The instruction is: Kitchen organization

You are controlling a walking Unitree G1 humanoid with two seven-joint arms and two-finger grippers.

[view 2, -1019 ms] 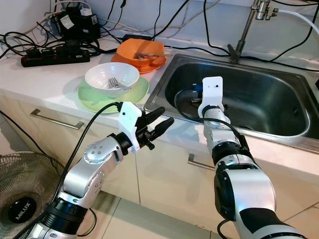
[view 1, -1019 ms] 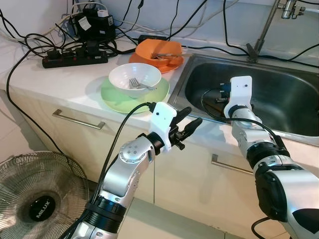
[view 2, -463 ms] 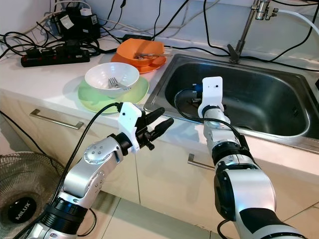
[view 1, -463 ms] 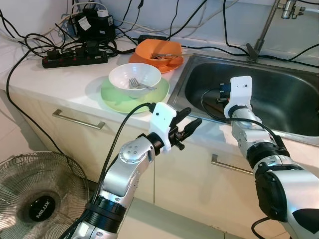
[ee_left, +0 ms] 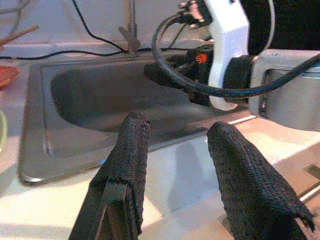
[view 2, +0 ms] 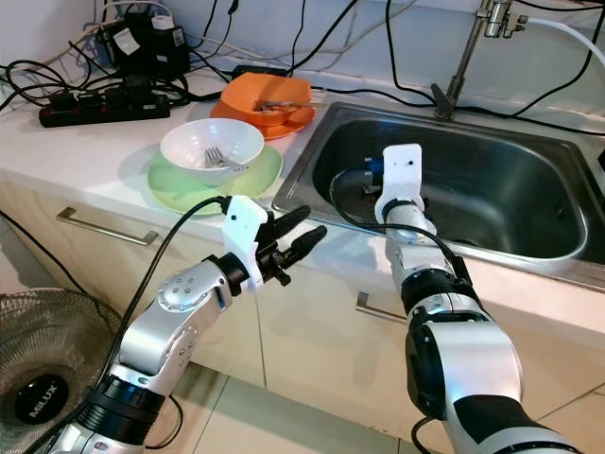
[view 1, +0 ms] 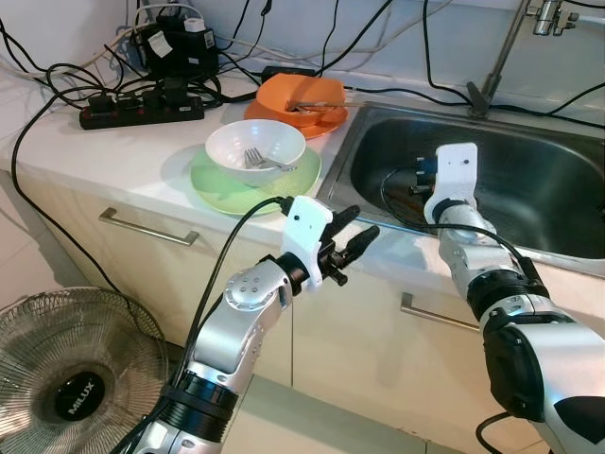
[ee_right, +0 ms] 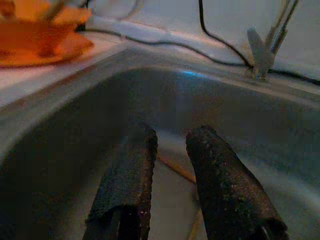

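Counting two bowls (view 1: 255,150) (view 1: 301,96) (each plated), one sink (view 1: 529,170).

Right gripper (ee_right: 170,145) slightly parted inside steel sink (ee_right: 75,120), orange dish (ee_right: 35,37) beyond

Sink (view 1: 529,189) basin open; stacked dishes (view 1: 255,156) crowd counter (view 1: 123,156) leftward.

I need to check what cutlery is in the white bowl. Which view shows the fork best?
The left eye view: the fork lies unobstructed in the white bowl, seen from above. The right eye view shows it similarly, slightly smaller.
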